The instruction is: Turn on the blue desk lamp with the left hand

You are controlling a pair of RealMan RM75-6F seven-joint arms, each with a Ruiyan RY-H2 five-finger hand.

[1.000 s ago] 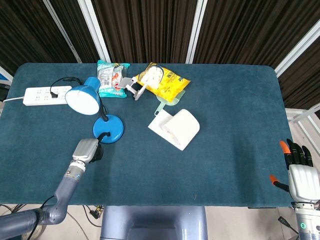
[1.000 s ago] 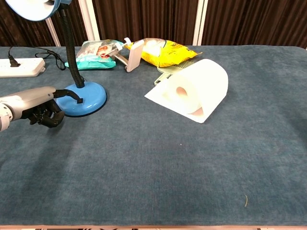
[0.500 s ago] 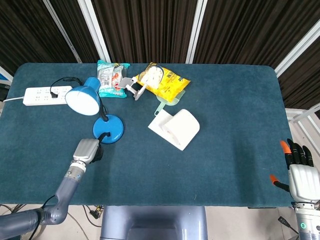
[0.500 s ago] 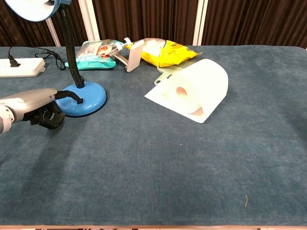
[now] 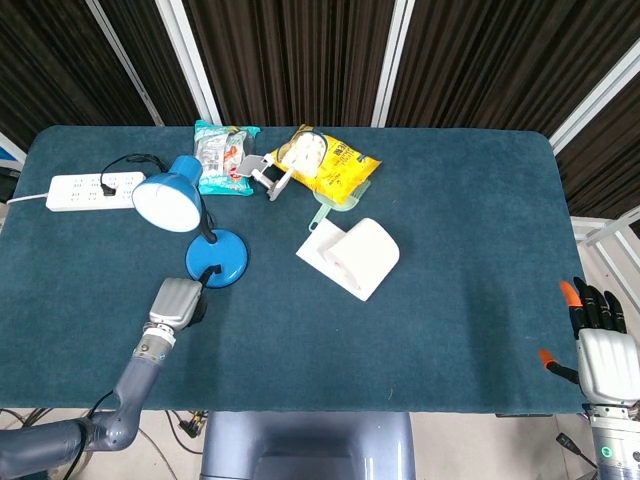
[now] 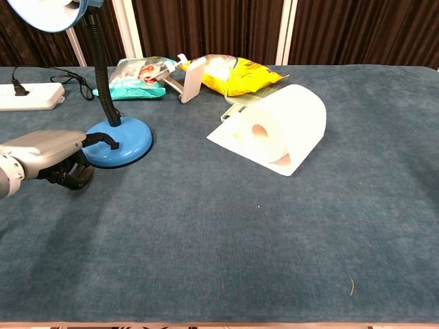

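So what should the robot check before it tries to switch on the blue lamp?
1. Left hand near the blue desk lamp's base: ok, right beside it.
2. Hand is free: ok, fingers curled in, holding nothing.
3. Switch found: cannot tell; a black part sits on the near edge of the base, but I can't read it.
4. Lamp plugged in: cannot tell; a black plug sits in the power strip, the cord's path is unclear.
5. Right hand out of the way: ok, off the right table edge.
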